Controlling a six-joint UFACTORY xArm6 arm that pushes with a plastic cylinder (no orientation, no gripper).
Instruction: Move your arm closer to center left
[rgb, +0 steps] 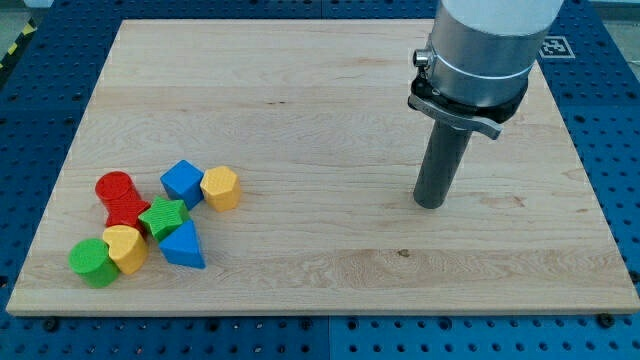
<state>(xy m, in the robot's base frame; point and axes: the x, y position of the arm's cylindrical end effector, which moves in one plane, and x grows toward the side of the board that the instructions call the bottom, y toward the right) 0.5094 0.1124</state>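
My tip (431, 205), a bare rod tool holding nothing, rests on the wooden board (330, 250), well apart from the blocks.

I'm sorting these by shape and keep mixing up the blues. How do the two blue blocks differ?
The blue cube is a squarish block, sitting nearer the view's top, beside the yellow hexagon. The blue triangle is a wedge with a pointed top, lying nearer the view's bottom, below the green star. Both share the same blue and sit in the cluster at the view's left, far from my tip.
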